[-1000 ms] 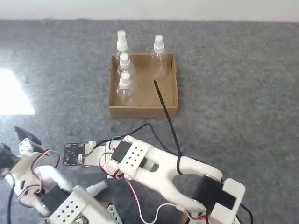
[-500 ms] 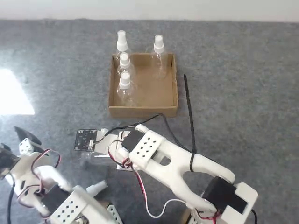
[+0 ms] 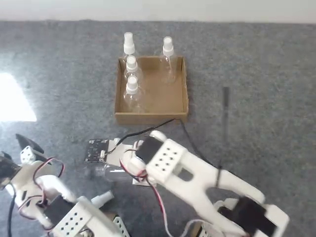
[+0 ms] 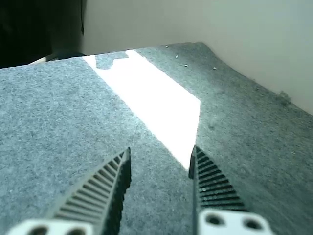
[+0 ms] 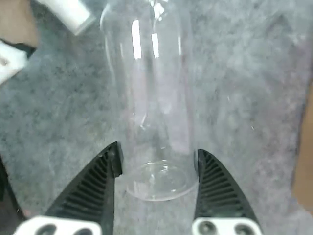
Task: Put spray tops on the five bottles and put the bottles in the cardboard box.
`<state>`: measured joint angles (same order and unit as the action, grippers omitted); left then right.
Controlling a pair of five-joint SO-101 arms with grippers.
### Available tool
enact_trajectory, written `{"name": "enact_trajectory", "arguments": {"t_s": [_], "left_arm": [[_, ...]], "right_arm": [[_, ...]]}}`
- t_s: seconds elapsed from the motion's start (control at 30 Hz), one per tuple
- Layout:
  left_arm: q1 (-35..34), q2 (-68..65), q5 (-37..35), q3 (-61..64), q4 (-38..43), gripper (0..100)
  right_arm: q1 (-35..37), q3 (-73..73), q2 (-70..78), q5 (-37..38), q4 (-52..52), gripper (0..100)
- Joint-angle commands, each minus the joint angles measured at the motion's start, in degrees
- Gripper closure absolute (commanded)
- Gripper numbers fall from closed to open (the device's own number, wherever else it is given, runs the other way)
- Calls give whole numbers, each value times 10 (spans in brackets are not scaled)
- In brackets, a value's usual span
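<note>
Right gripper (image 5: 157,152), jaws only slightly open, straddles the base of the clear bottle (image 5: 146,88), which lies on the carpet (image 3: 256,59) short of the cardboard box (image 3: 185,94). The bottle's long axis runs straight away from the jaws. Left gripper (image 4: 159,164), parted and empty, sits farther off.

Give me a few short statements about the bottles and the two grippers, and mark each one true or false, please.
1. Four capped bottles stand at the cardboard box. True.
2. The right gripper is shut on a spray top. False: it is only slightly open, with a finger on each side of a clear bottle that lies on the table.
3. The left gripper holds a bottle. False: it is open and holds nothing.
4. A white spray top lies near the clear bottle. True.
</note>
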<state>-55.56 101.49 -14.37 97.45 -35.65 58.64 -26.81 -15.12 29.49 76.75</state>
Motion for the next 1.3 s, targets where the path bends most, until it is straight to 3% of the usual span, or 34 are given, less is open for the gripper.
{"name": "enact_trajectory", "arguments": {"t_s": [0.0, 0.37, 0.73, 1.1, 1.27], "left_arm": [[33, 8, -5, -8, -18, 811], [107, 9, 29, -8, -52, 810], [222, 9, 162, -8, -143, 810], [234, 5, 186, -8, -152, 810], [234, 4, 186, -8, -153, 810]], "right_arm": [[-38, 25, -80, 5, 39, 933], [-198, -55, -151, 2, 66, 933], [-433, -142, -240, 28, 66, 930], [-618, -224, -245, 65, 59, 929], [-640, -291, -245, 87, 0, 928]]}}
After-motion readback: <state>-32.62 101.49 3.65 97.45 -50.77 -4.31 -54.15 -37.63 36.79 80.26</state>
